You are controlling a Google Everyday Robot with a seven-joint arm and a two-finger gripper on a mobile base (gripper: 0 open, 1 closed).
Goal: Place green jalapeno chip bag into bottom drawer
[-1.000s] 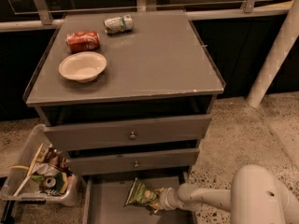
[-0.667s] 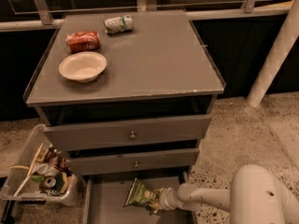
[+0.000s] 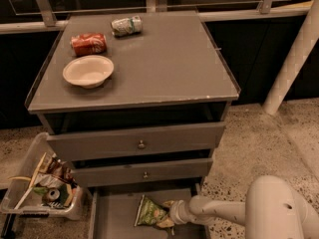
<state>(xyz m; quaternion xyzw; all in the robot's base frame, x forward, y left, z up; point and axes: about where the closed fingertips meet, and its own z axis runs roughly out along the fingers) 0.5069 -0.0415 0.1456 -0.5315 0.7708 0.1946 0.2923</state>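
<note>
The green jalapeno chip bag [image 3: 149, 213] is a crinkled green foil bag. It lies low inside the open bottom drawer [image 3: 112, 218], near the middle of the drawer's grey floor. My gripper [image 3: 168, 214] reaches into the drawer from the right on a white arm [image 3: 219, 210]. Its fingers sit above and below the bag's right end and are opening. The bag's right edge is hidden by the fingers.
On the cabinet top [image 3: 169, 63] are a red soda can [image 3: 88, 44], a crushed green-and-white can [image 3: 126, 26] and a white bowl [image 3: 88, 70]. The two upper drawers [image 3: 142, 143] are shut. A clear bin of trash [image 3: 45, 185] stands on the floor at the left. A white post [image 3: 294, 59] stands at the right.
</note>
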